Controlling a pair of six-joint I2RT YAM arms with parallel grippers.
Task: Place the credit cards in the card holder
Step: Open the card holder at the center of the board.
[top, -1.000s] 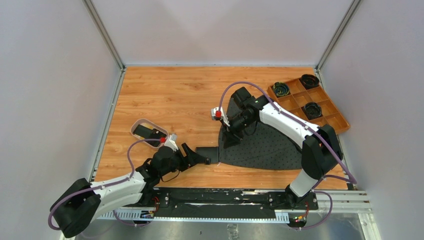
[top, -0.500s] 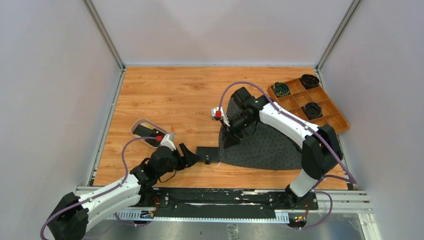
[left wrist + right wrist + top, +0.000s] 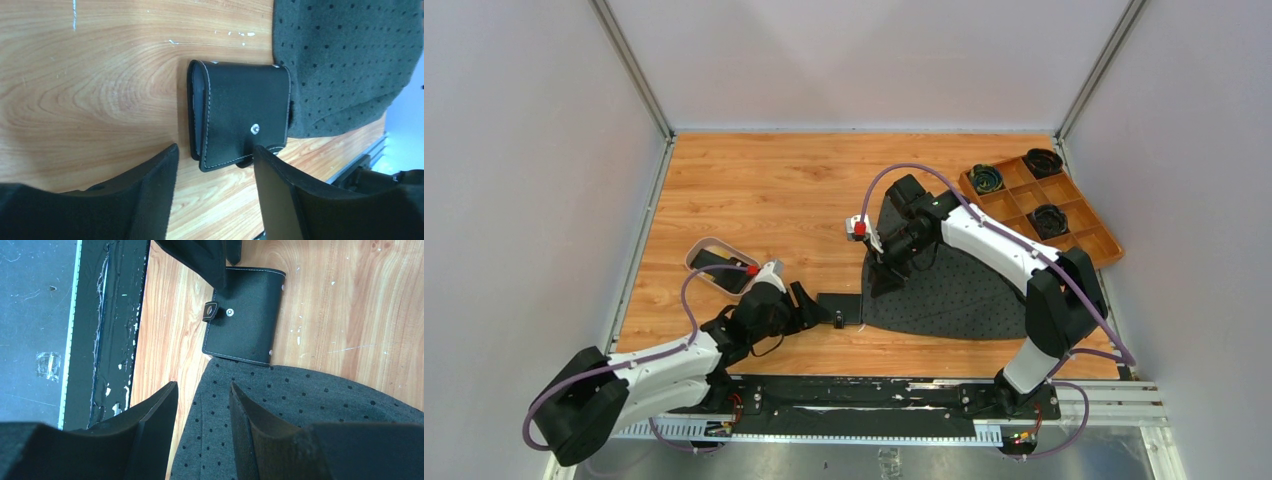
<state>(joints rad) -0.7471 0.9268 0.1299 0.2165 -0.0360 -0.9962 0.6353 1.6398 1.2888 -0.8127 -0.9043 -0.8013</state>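
- Left claw (image 3: 214, 147) open, empty; we see it drawn back slightly from the card holder (image 3: 840, 308) and a little narrower than a second ago.
- Right claw (image 3: 204, 386) unmoved, jaws narrowly apart over the dotted mat (image 3: 964, 290).
- Card holder lies closed on the table (image 3: 754, 190) against the mat's left edge, long axis left-right, snap tab (image 3: 837, 320) toward the bases.

Card holder (image 3: 240, 117) smooth stitched leather, seemingly; mat (image 3: 345, 60) dotted felt; table (image 3: 100, 75) wood.
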